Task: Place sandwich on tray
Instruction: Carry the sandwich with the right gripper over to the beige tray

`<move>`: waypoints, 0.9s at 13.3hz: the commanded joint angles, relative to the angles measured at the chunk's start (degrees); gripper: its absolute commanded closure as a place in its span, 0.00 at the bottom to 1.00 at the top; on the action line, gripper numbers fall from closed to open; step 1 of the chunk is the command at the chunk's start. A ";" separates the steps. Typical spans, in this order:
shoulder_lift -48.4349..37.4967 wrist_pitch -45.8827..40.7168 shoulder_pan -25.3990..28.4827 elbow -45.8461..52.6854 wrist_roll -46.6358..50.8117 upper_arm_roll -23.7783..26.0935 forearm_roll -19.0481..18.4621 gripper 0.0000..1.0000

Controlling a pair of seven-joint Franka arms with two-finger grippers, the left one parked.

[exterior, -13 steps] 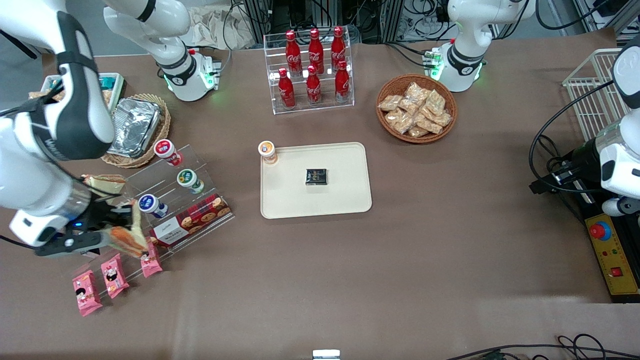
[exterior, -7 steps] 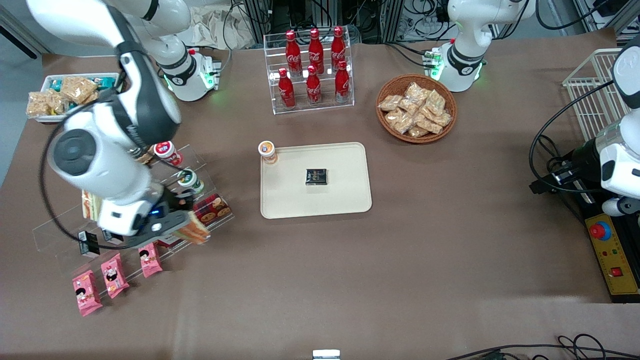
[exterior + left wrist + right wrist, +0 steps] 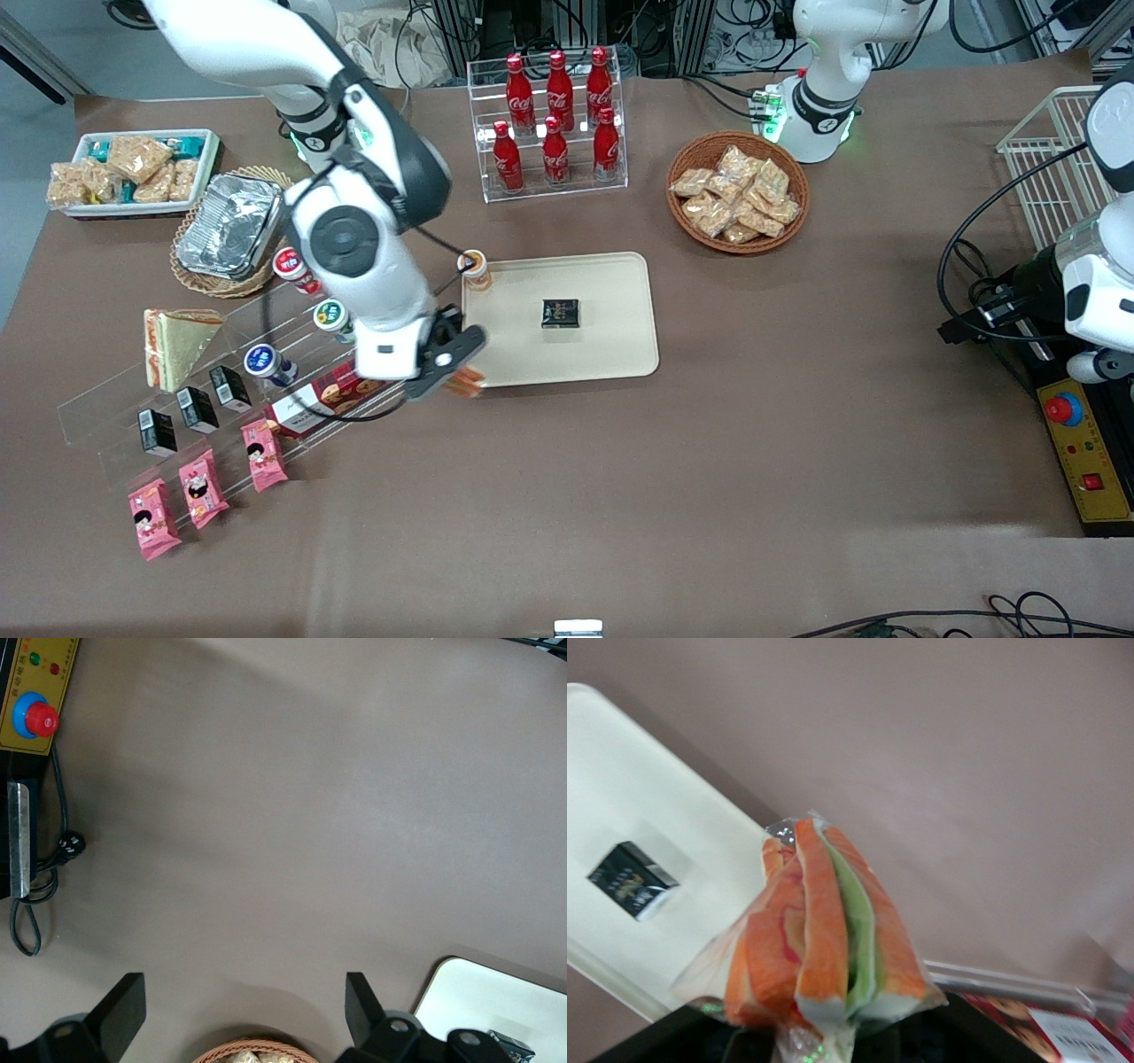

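The gripper (image 3: 454, 370) pinches the sandwich (image 3: 819, 939) above the tray (image 3: 611, 350) corner nearest the front camera; its layered orange-green edge faces the wrist camera, long axis seemingly pointing downward.

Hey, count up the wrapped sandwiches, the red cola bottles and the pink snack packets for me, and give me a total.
Wrapped sandwiches: 2 (the sandwich in the gripper at a near corner of the tray; second sandwich on the clear rack)
Red cola bottles: 6
Pink snack packets: 3
Total: 11
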 commanded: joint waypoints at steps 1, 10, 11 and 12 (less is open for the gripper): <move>1.89 1.55 2.62 0.44 -0.95 -0.23 -2.81 1.00; 14.46 19.04 11.16 0.09 -7.80 -0.23 -11.07 1.00; 14.64 19.21 11.07 0.09 -9.20 -0.32 -11.16 1.00; 15.08 19.91 10.81 0.09 -12.00 -0.32 -11.16 1.00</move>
